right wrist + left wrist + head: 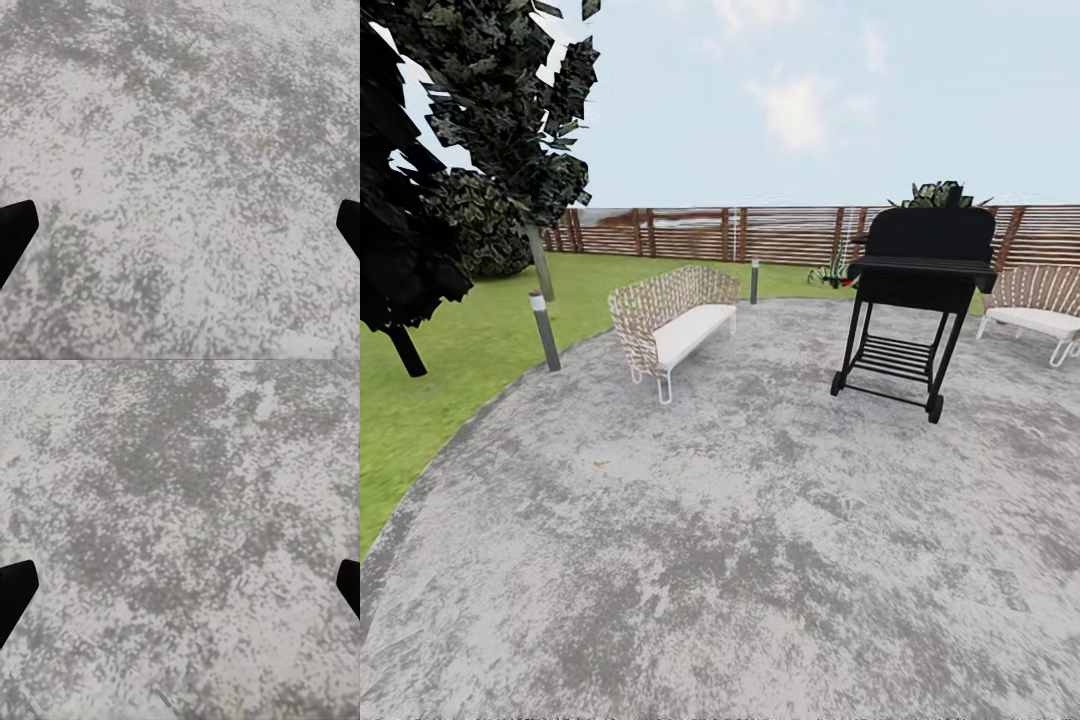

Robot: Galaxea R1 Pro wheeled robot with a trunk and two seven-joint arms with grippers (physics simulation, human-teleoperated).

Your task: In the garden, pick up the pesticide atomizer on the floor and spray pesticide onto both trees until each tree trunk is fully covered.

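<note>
On the far left of the head view stand dark-leaved trees (pixel 420 190) on thin trunks, rooted in the lawn (pixel 450 360); these are the trunks the task wants sprayed. Next comes a short grey lamp post (pixel 544 330) at the edge of the round grey patio (pixel 720 560), then a woven bench (pixel 672 325) with a white seat cushion, a second small post (pixel 754 281) behind it, a black barbecue cart (pixel 916 300) on wheels, and another woven bench (pixel 1038 308) at the right edge. A brown slatted fence (pixel 760 234) closes the background.

The left gripper (pixel 180 585) hangs over bare mottled paving with its fingertips (pixel 15 592) showing as dark corners at opposite edges of the wrist picture, so the jaws are spread wide and carry nothing. The right gripper (pixel 180 225) looks just the same over its own patch of paving: fingers (pixel 15 232) far apart, empty.

The relation that matters for the coming move cannot be read here. The spray bottle is not to be found on the paving or grass in these pictures, though the two tree trunks are in view, so which way it lies from either arm, how its long axis runs, and which arm is nearer are all open (my guess is that the robot must turn or drive on to find it, probably toward the lawn). The task looks barely begun
</note>
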